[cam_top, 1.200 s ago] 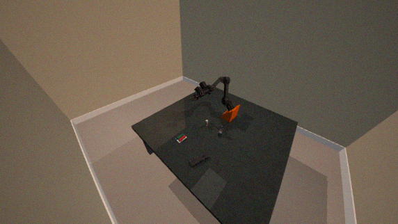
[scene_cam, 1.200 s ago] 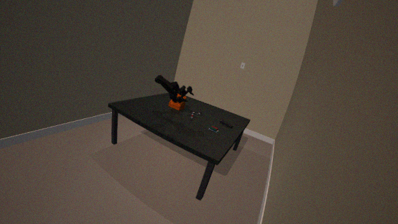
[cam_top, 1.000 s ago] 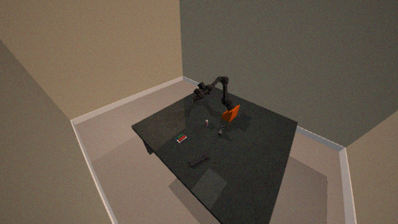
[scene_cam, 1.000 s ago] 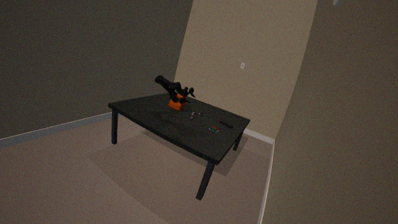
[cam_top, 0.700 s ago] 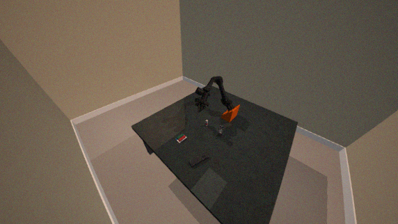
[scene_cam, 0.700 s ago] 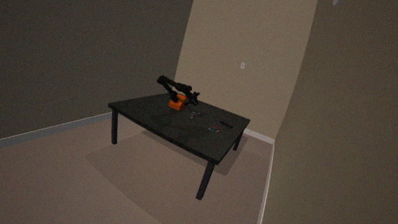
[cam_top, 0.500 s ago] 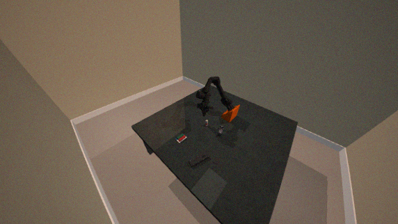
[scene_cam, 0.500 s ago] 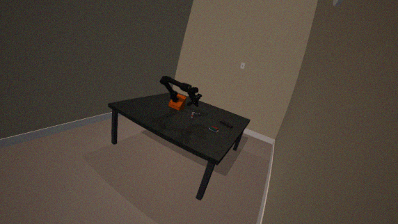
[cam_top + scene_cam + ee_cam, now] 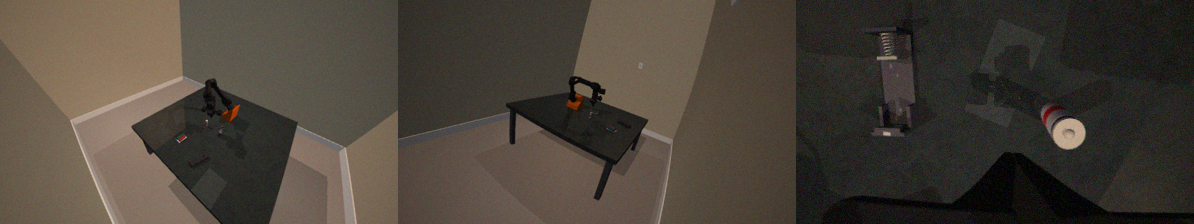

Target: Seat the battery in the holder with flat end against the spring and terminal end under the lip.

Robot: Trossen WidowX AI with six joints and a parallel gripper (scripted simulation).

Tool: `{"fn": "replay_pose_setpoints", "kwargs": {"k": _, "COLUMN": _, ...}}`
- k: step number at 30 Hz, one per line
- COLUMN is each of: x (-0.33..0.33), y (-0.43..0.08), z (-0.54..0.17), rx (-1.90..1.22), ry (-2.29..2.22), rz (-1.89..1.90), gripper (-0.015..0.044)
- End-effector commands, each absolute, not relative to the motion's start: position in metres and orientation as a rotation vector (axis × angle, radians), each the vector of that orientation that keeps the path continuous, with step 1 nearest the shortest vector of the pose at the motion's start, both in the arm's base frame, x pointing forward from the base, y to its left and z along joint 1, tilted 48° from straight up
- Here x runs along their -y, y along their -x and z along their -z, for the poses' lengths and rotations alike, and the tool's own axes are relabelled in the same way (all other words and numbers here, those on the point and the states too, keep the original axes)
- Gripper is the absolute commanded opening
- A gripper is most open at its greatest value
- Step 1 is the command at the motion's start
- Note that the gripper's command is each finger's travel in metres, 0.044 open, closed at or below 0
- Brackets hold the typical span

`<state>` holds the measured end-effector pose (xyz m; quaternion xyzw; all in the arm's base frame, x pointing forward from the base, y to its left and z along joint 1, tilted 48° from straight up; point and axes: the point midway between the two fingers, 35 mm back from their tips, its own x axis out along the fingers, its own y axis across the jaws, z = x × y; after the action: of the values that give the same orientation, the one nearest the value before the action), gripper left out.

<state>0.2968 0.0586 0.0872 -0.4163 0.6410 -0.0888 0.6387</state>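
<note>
The battery [image 9: 207, 122] [image 9: 591, 115] [image 9: 1061, 125], white with a red band, stands upright on the table, its terminal end up. The holder [image 9: 221, 130] [image 9: 595, 113] [image 9: 898, 82] lies a short way from it, with nothing in its bay. In the wrist view the holder is at the left, its spring at the top end and its lip at the bottom end; the battery is right of centre. My gripper [image 9: 1011, 161] [image 9: 593, 106] is shut with its fingertips together and nothing between them. It hangs above the table, near the battery and touching neither thing.
A small card with a red and a green cylinder [image 9: 181, 138] [image 9: 611, 129] lies towards one table edge. A dark bar-shaped object [image 9: 199, 161] [image 9: 624, 124] lies farther along. The orange block [image 9: 231, 114] [image 9: 575, 102] is at the arm's base.
</note>
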Motion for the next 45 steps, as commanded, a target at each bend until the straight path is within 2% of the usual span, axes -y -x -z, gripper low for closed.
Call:
{"fn": "replay_pose_setpoints", "kwargs": {"k": 1, "x": -0.062, "y": -0.294, "z": -0.087, "rx": -1.51, "ry": 1.088, "rz": 0.223, "gripper": 0.0}}
{"fn": "replay_pose_setpoints", "kwargs": {"k": 9, "x": -0.059, "y": -0.296, "z": -0.083, "rx": -1.51, "ry": 1.088, "rz": 0.222, "gripper": 0.0}}
{"fn": "replay_pose_setpoints", "kwargs": {"k": 20, "x": -0.004, "y": -0.305, "z": -0.033, "rx": -1.509, "ry": 1.09, "rz": 0.225, "gripper": 0.0}}
{"fn": "replay_pose_setpoints", "kwargs": {"k": 45, "x": 0.012, "y": -0.323, "z": -0.055, "rx": -1.508, "ry": 1.089, "rz": 0.224, "gripper": 0.0}}
